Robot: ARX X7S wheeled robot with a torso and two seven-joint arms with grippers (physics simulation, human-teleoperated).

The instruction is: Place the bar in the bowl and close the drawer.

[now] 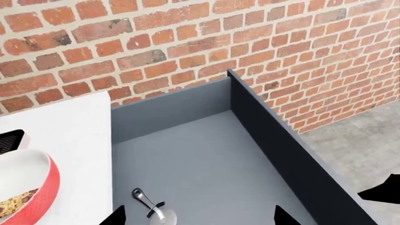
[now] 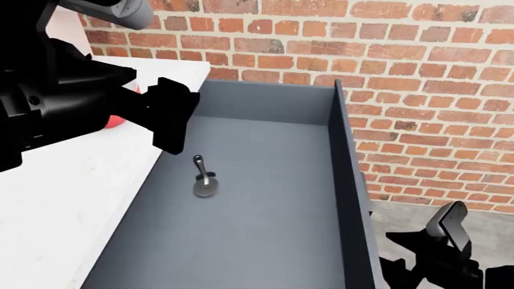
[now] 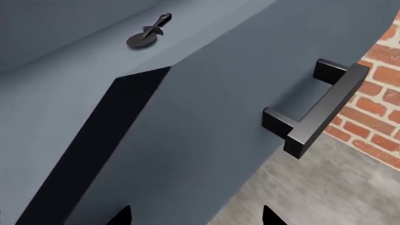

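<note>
The tan, grainy snack bar (image 1: 14,204) lay inside the glossy red bowl with its white interior (image 1: 45,194), which sat on the white desk (image 1: 69,126) just beside the open drawer; only an end of the bar showed in the left wrist view, so how flat it sat could not be told. The wide slate blue-grey drawer (image 2: 265,198) stood fully pulled out, holding only a silver round-headed utensil with a dark handle (image 2: 204,178) on its floor.

The left gripper (image 1: 198,215) hovered over the drawer's interior near the desk edge, fingers (image 1: 115,216) apart and holding nothing. The right gripper (image 3: 195,216) faced the drawer front beside its black horizontal bar handle (image 3: 319,110), fingers (image 3: 122,215) likewise apart and empty.

The main risk seemed to be the left arm: if the drawer were pushed shut while that gripper hung inside it, the front wall would probably strike it. A push landing off-centre might also slip past the handle, and a hard shove could jolt the desk and unsettle the bowl.
</note>
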